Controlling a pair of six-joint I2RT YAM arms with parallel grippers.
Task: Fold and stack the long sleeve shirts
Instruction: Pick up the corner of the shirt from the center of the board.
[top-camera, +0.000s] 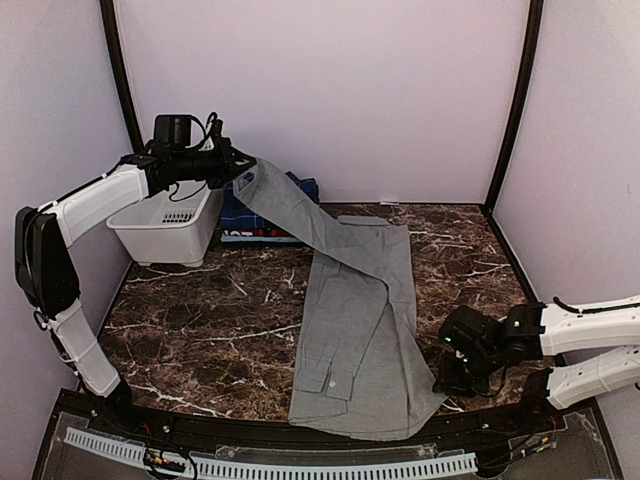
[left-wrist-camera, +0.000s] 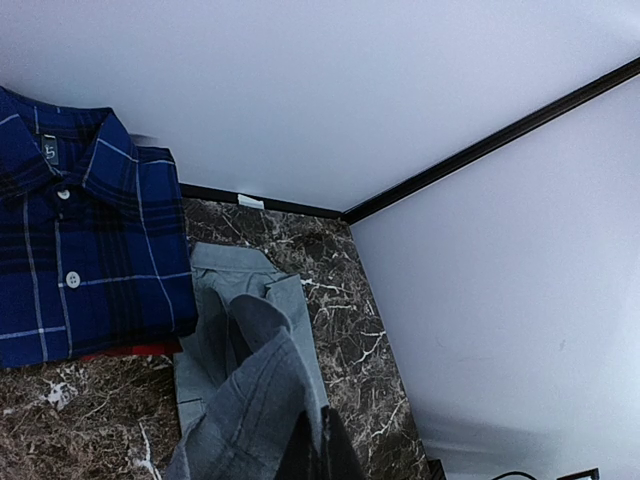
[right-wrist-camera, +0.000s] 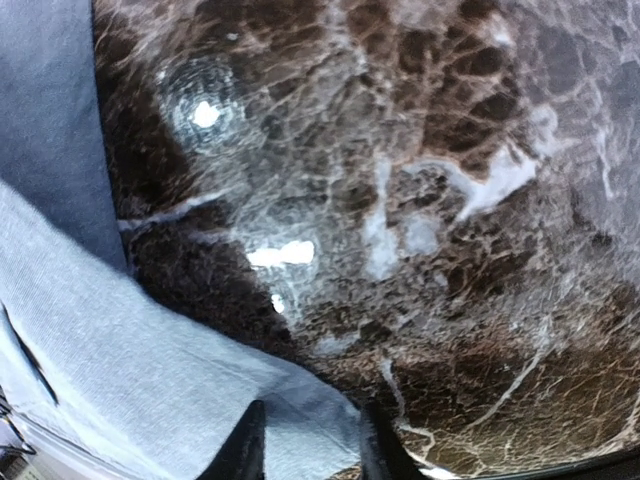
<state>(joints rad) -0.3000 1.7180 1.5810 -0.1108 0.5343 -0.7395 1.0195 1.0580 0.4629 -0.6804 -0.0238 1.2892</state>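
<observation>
A light grey long sleeve shirt (top-camera: 350, 340) lies lengthwise in the middle of the marble table (top-camera: 200, 330). My left gripper (top-camera: 238, 178) is raised at the back left and shut on the cuff of its sleeve (left-wrist-camera: 250, 400), which stretches up from the shirt. In the left wrist view the gripper (left-wrist-camera: 325, 450) pinches that cloth. A folded dark blue plaid shirt (left-wrist-camera: 90, 250) lies at the back, with a red edge (left-wrist-camera: 130, 350) under it. My right gripper (right-wrist-camera: 310, 445) sits low at the grey shirt's near right corner (right-wrist-camera: 130, 370). Its fingers stand apart with the hem between them.
A white plastic basket (top-camera: 170, 225) stands at the back left, under my left arm. The plaid shirt (top-camera: 262, 215) lies beside it against the back wall. Walls close in the table on three sides. The right arm (top-camera: 590, 330) lies low along the table's near right edge.
</observation>
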